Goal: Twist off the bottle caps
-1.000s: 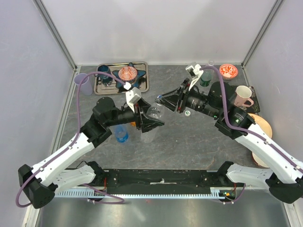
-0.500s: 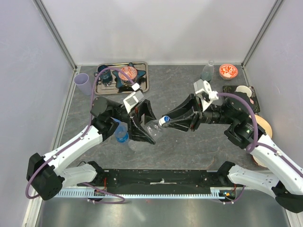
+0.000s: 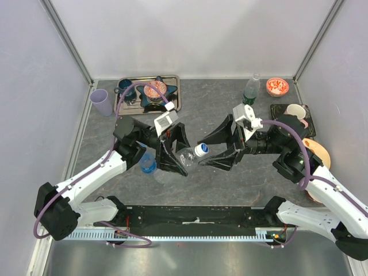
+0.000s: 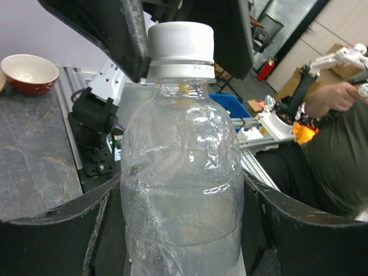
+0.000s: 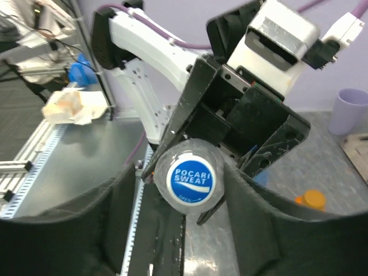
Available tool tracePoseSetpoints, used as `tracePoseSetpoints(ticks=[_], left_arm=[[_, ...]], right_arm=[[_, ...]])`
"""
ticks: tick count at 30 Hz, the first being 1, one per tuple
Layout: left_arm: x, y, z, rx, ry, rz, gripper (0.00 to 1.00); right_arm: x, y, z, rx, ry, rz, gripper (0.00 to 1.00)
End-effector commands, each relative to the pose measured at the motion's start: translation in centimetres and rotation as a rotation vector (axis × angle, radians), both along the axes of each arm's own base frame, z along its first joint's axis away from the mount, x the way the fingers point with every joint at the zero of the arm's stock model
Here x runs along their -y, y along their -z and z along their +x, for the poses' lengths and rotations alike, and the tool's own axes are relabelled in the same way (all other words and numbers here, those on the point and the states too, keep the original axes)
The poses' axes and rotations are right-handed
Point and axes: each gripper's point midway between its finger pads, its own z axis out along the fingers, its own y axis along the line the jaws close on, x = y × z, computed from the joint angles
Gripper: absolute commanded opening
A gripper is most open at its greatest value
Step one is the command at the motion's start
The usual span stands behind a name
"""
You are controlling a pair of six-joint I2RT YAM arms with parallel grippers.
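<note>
The steel tray [image 3: 174, 86] sits at the back of the grey table [image 3: 213, 109]. It carries a blue star dish [image 3: 147, 98] with a red bowl [image 3: 155, 88] on top, and a blue cup [image 3: 125, 87]. A purple cup [image 3: 101, 102] stands just left of the tray. Far to the tray's right is a patterned bowl [image 3: 277, 86]. Nearer the front than that bowl are a white mug [image 3: 295, 113] and a tan plate [image 3: 319, 154].

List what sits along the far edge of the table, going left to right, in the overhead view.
Lilac cup → metal tray → green-labelled clear bottle → red patterned bowl.
</note>
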Motion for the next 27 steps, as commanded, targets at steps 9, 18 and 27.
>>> tracePoseSetpoints(ticks=[9, 18, 27], left_arm=[[0.5, -0.5, 4.2, 0.192, -0.356, -0.016, 0.31], [-0.4, 0.7, 12.6, 0.35, -1.0, 0.06, 0.32], [-1.9, 1.4, 15.5, 0.533, -1.307, 0.163, 0.33]], right_arm=[[4.0, -9.2, 6.8, -0.153, 0.538, 0.19, 0.98], [3.9, -5.5, 13.3, -0.459, 0.828, 0.175, 0.95], [1.4, -1.7, 15.5, -0.579, 0.846, 0.126, 0.92]])
